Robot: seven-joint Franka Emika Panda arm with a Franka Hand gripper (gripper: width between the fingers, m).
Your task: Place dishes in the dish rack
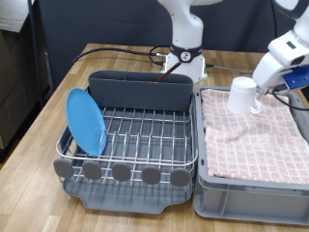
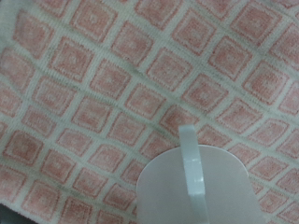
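The plate (image 1: 85, 121) already stood on edge at the left of the dish rack (image 1: 145, 135). The mug (image 1: 242, 94) was the step in hand: it rested in the cloth-lined crate (image 1: 253, 159) on the right, with the open hand beside it. Gripping it and carrying it left over the rack looked the likely need.

We see a white arm (image 1: 183, 29) with dark joint seams, black cables at its base (image 1: 183, 63).
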